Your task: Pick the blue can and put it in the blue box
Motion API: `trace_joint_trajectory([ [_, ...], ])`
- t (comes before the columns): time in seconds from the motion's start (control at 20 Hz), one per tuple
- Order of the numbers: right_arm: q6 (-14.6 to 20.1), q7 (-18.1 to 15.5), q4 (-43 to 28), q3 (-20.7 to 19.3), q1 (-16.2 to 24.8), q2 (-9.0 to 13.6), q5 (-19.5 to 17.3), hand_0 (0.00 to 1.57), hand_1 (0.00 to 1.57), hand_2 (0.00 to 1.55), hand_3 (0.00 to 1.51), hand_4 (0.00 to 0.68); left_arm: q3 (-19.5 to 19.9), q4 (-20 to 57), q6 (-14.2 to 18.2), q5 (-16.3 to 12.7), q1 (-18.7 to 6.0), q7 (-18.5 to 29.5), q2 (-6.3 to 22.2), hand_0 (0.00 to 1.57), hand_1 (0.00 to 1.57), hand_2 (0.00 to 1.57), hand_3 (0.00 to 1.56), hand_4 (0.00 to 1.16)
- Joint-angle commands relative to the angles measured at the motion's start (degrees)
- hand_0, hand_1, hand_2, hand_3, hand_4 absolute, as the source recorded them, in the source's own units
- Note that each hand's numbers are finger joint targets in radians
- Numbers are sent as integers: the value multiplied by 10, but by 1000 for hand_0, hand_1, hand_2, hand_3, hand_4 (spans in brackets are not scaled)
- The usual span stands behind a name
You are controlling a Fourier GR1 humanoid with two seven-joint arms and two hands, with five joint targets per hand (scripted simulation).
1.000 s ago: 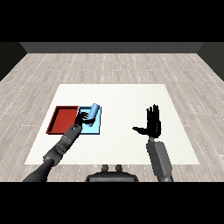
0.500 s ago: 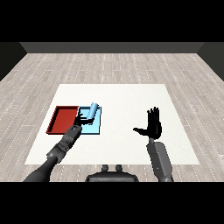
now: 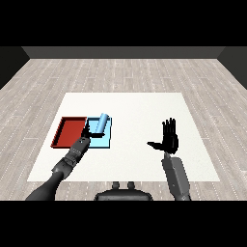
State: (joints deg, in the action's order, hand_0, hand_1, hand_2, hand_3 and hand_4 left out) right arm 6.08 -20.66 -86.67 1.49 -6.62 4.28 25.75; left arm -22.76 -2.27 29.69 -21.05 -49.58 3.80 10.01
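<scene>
A wood-plank floor [image 3: 125, 72] fills the upper part of the frame and runs down both sides, and on it, in the middle of the frame, sits the white tabletop [image 3: 140, 116]. At the left centre of the tabletop two trays lie side by side, touching along one edge: the red tray [image 3: 67, 132] on the left and the light blue tray [image 3: 107, 141] just to its right. From the lower left corner of the frame the left forearm [image 3: 65, 166] reaches up and to the right toward the trays, and from the bottom right of centre the right forearm [image 3: 174, 176] rises almost straight up. The right robot hand [image 3: 170, 140] stands over bare tabletop at the right centre of the frame, well apart from both trays, with its fingers straight and pointing upward and its thumb stuck out to the left, holding nothing. The left robot hand [image 3: 87, 136] sits at the near left part of the light blue tray, its fingers opened away from the blue can [image 3: 101, 124]. The can is tilted, its top leaning up and to the right, over the upper middle part of the light blue tray; whether its base touches the tray floor cannot be told.
</scene>
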Motion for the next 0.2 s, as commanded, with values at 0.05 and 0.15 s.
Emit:
trace_joint_trajectory([
  [0.05, -16, -4, 10, 0, 2, 6, -1, 0, 0, 0, 0, 0, 41, -71, 18, -32, -18, 103, 7, 0, 0, 0, 0, 0],
  [0.15, -15, -4, -3, 6, 14, 10, -11, 0, 0, 0, 0, 0, 49, -75, 10, -30, -3, 141, 16, 0, 0, 0, 0, 0],
])
